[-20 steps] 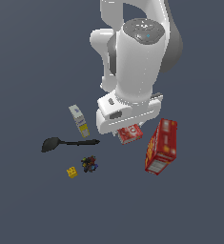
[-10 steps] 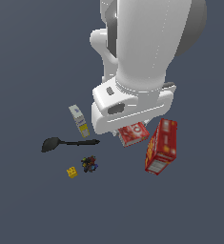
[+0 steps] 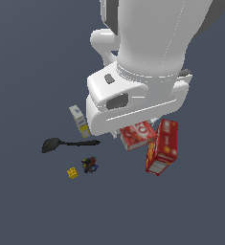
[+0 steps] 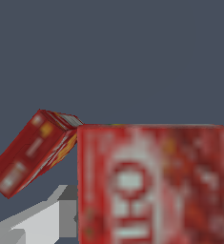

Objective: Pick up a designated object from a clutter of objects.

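Small flat red box with white lettering (image 3: 139, 134) is held in the claw above the grey worktop (image 3: 32, 62), partly under the white arm; tall red-and-yellow carton (image 3: 162, 147) at its 3 o'clock, black spoon (image 3: 66, 143) at 9 o'clock. Claw closed on the box.

The arm hides perhaps half the small red box (image 3: 139, 134).

Small box (image 3: 139, 134): red, white lettering. Carton (image 3: 162, 146): red, yellow accents, white end panel. Narrow box (image 3: 79, 120): white and yellow. Spoon (image 3: 66, 143): black. Block (image 3: 73, 172): yellow. Lump (image 3: 90, 164): dark, multicoloured. Tabletop (image 3: 32, 72): slate grey.
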